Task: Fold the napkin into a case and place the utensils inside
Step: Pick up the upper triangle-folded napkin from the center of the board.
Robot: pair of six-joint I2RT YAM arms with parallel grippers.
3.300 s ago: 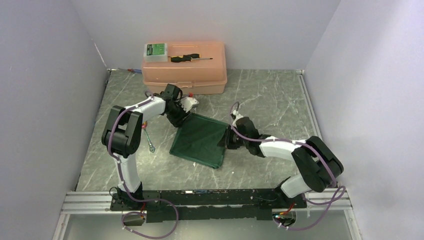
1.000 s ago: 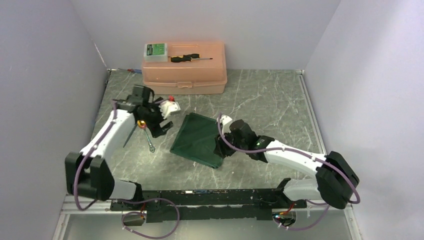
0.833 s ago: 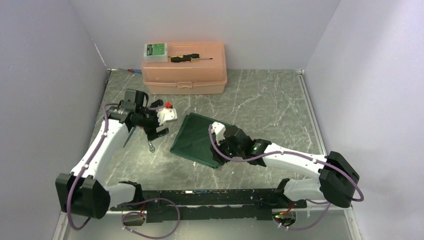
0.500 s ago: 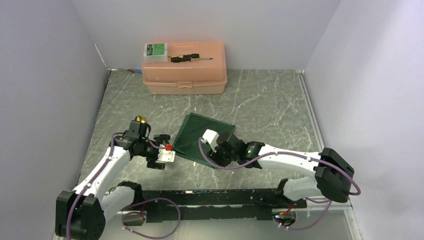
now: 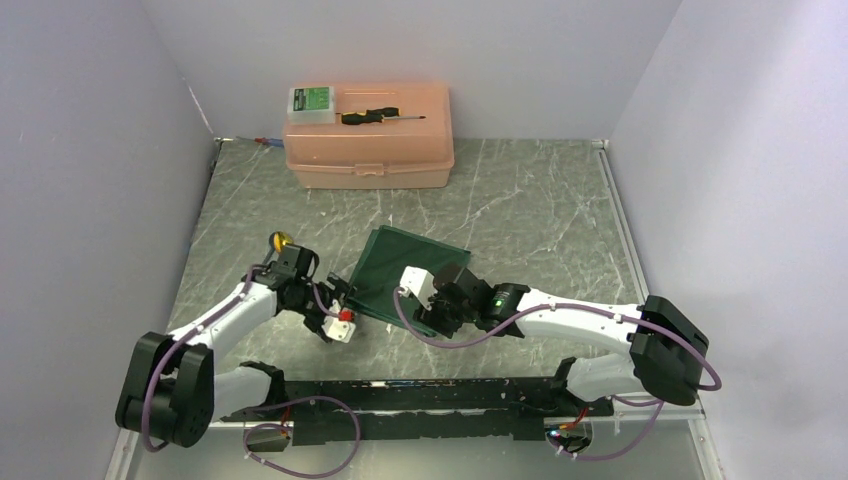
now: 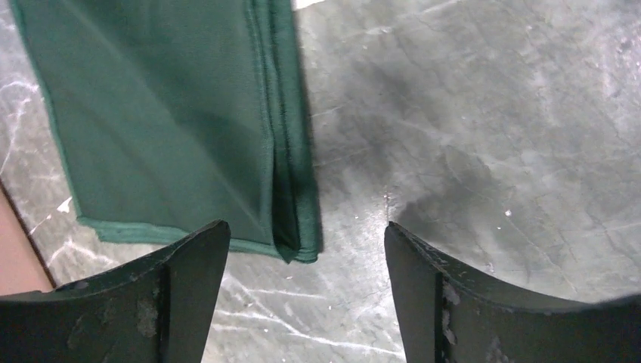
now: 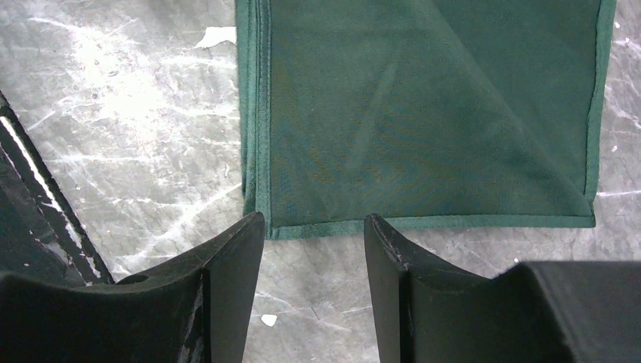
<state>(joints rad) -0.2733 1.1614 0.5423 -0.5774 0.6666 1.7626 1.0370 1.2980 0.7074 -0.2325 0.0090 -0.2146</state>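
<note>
The dark green napkin (image 5: 400,268) lies folded flat on the marble table, its layered hem showing in the left wrist view (image 6: 166,113) and the right wrist view (image 7: 423,113). My left gripper (image 5: 330,312) is low at the napkin's near left corner, open and empty (image 6: 305,231), the corner just past its fingertips. My right gripper (image 5: 434,320) stands open and empty at the near right corner, which lies just beyond its tips. One of the utensils, with a gold rounded head (image 5: 278,240), lies behind the left arm. The silver one is hidden.
A peach plastic box (image 5: 368,150) stands at the back, with a black-handled screwdriver (image 5: 380,116) and a small green-labelled case (image 5: 312,102) on its lid. Walls close in the table on the left, back and right.
My left arm has swung from the back left, by the utensils, down to the napkin's near left corner. My right gripper has moved to the napkin's near right corner.
</note>
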